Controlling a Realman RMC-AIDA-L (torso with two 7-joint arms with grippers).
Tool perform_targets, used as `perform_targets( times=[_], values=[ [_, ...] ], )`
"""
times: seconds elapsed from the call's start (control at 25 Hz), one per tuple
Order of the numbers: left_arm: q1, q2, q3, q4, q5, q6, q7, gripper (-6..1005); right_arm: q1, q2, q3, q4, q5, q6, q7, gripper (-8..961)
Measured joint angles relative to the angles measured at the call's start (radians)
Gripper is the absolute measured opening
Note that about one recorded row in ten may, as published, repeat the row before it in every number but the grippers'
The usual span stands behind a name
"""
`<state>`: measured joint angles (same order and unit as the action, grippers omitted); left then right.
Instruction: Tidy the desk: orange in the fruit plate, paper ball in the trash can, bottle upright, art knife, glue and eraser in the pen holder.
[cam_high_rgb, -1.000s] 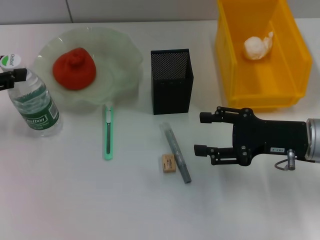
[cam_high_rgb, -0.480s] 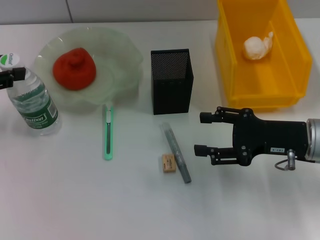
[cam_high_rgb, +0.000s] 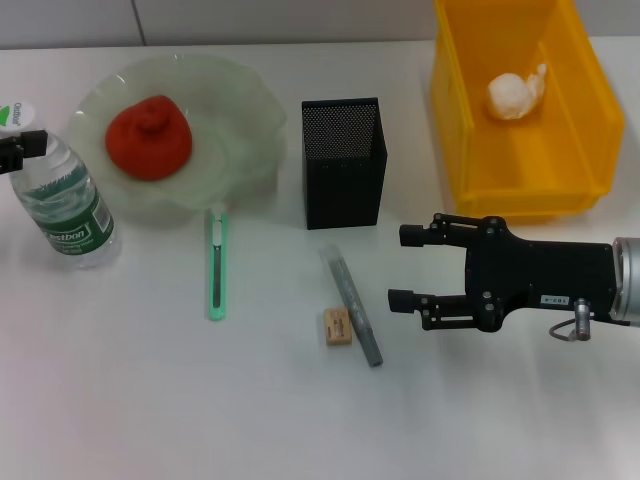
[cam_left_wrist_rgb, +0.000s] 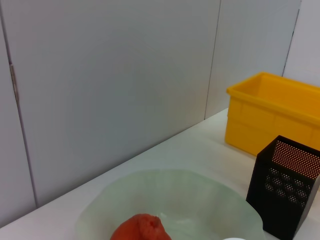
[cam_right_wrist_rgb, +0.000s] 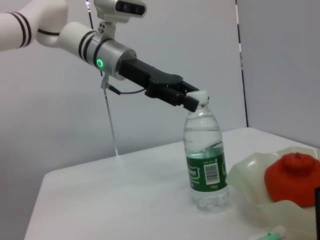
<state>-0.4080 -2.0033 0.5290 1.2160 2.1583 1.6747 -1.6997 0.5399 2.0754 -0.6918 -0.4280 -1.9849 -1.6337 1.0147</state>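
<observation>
The bottle (cam_high_rgb: 62, 205) (cam_right_wrist_rgb: 206, 155) stands at the table's left, and my left gripper (cam_high_rgb: 22, 150) (cam_right_wrist_rgb: 194, 101) is shut on its neck just under the white cap. In the fruit plate (cam_high_rgb: 240, 110) (cam_left_wrist_rgb: 200, 195) lies the orange (cam_high_rgb: 150, 137) (cam_right_wrist_rgb: 292, 177). The paper ball (cam_high_rgb: 515, 95) rests inside the trash can (cam_high_rgb: 480, 170). Between them stands the pen holder (cam_high_rgb: 345, 175). In front of it lie the green art knife (cam_high_rgb: 216, 265), the grey glue stick (cam_high_rgb: 352, 303) and the eraser (cam_high_rgb: 338, 326). My right gripper (cam_high_rgb: 397, 267) is open, just right of the glue.
A wall runs behind the table's far edge. The trash can (cam_left_wrist_rgb: 265, 120) and pen holder (cam_left_wrist_rgb: 280, 185) stand close together at the back right. Bare tabletop (cam_high_rgb: 200, 410) stretches along the front.
The left gripper and the bottle's top have shifted slightly to the left, and the bottle with them. The right arm has not moved.
</observation>
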Motion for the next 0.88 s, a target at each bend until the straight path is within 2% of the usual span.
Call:
perform_targets(
  times=[0.64,0.8,0.88],
  values=[
    [0.003,-0.006,-0.001,0.008,-0.004,0.007,0.000,592,-0.004,0.001,0.000,0.000,0.000,-0.007,0.000,790],
    [0.008,-0.006,-0.001,0.009,-0.035,0.008,0.000,784,-0.006,0.002,0.000,0.000,0.000,-0.011,-0.003,790],
    [0.009,-0.006,-0.002,0.008,-0.109,0.007,-0.002,783,-0.006,0.002,0.000,0.000,0.000,-0.011,-0.004,790]
  ],
)
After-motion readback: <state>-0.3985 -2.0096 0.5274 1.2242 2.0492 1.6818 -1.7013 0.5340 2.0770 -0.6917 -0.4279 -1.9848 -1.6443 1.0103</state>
